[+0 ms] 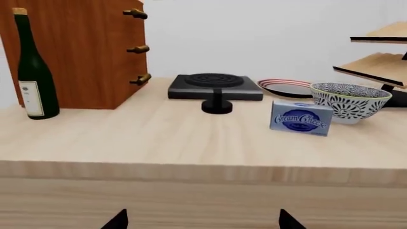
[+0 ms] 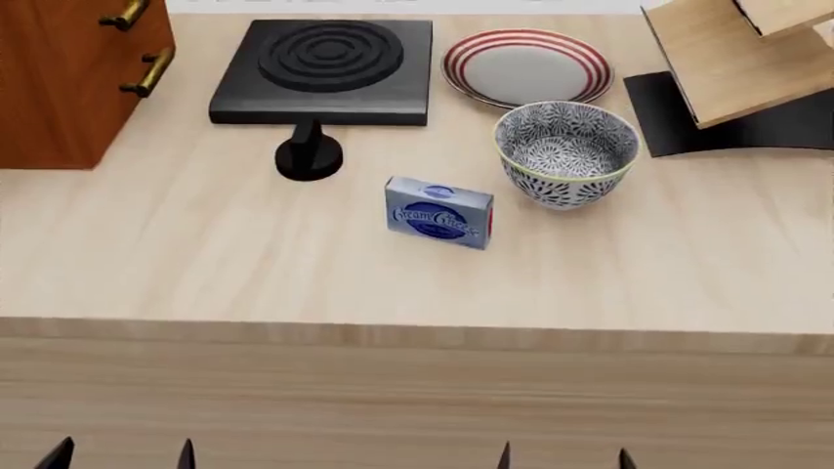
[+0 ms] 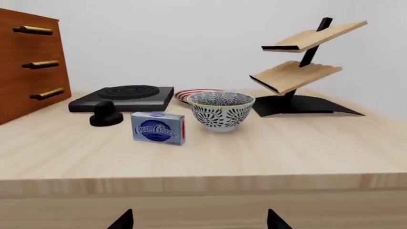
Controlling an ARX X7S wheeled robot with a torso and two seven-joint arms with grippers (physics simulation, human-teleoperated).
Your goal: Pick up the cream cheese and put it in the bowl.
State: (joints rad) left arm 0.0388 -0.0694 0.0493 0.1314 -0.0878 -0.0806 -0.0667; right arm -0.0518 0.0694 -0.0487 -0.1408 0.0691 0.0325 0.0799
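The cream cheese (image 2: 439,212), a small silver-grey box with a blue oval label and a red end, stands on edge on the wooden counter, just left of the bowl (image 2: 565,152). That bowl is deep, blue-and-white patterned, and empty. The box also shows as the cream cheese (image 1: 300,118) beside the bowl (image 1: 350,100), and as the cream cheese (image 3: 158,128) next to the bowl (image 3: 220,110). My left gripper (image 2: 121,455) and right gripper (image 2: 564,456) hang below the counter's front edge, both open and empty, far from the box. Only the fingertips show.
A black stove plate (image 2: 328,68) with a black knob (image 2: 309,154) sits behind the box. A red-ringed white plate (image 2: 526,68) lies behind the bowl. A wooden drawer cabinet (image 2: 72,73) stands at the left, a tiered wooden rack (image 2: 729,68) at the right, a wine bottle (image 1: 33,71) far left.
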